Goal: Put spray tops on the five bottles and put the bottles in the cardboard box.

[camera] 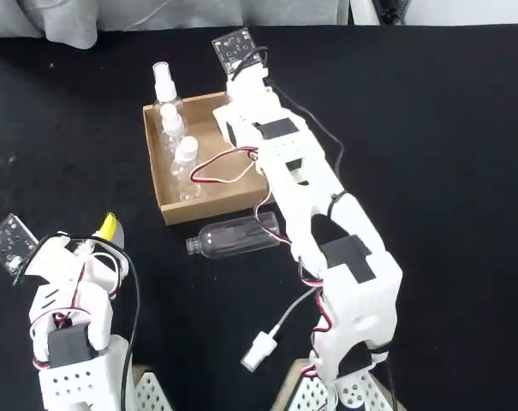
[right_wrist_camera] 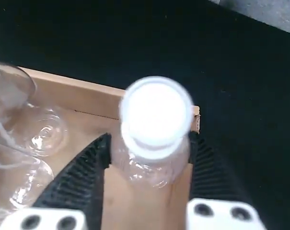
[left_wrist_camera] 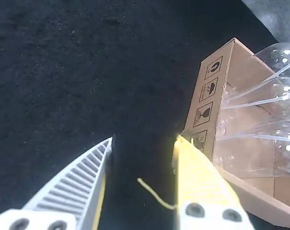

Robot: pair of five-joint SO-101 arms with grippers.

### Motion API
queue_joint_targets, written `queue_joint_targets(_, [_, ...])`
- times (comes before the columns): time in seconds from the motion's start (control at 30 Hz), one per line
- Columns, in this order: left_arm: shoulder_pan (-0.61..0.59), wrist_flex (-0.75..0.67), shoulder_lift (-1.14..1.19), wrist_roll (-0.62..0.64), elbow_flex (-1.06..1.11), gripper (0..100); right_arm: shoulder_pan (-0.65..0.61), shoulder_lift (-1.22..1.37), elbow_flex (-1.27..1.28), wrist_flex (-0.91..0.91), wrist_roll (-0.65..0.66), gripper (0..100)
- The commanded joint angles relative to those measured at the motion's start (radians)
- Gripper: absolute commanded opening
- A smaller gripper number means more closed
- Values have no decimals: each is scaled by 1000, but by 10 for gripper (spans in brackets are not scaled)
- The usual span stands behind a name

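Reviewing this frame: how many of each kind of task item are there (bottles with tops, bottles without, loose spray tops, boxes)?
Topped bottles standing in the cardboard box: 3
Topped bottle between the jaws of the right end effector: 1
Topless bottle lying on the table: 1
Loose spray top: 1
Cardboard box: 1
Total: 7

Open table point(camera: 70, 128) left of box point(camera: 209, 205); inside, three bottles point(camera: 172, 128) and the right arm point(camera: 297, 180).

White arms point(camera: 301, 188), black joints, red-white cables point(camera: 209, 163)
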Motion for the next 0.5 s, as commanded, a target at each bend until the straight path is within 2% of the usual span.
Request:
queue_joint_targets(0.0, [2, -2, -9, -8, -12, 188, 29, -8, -15, -31, -8, 247])
queue_joint_targets(0.27, [2, -2, -9, -8, -10, 188, 29, -8, -12, -23, -8, 344])
queue_joint_targets(0.47, [2, -2, -9, -8, -10, 188, 29, -18, -19, 25, -8, 354])
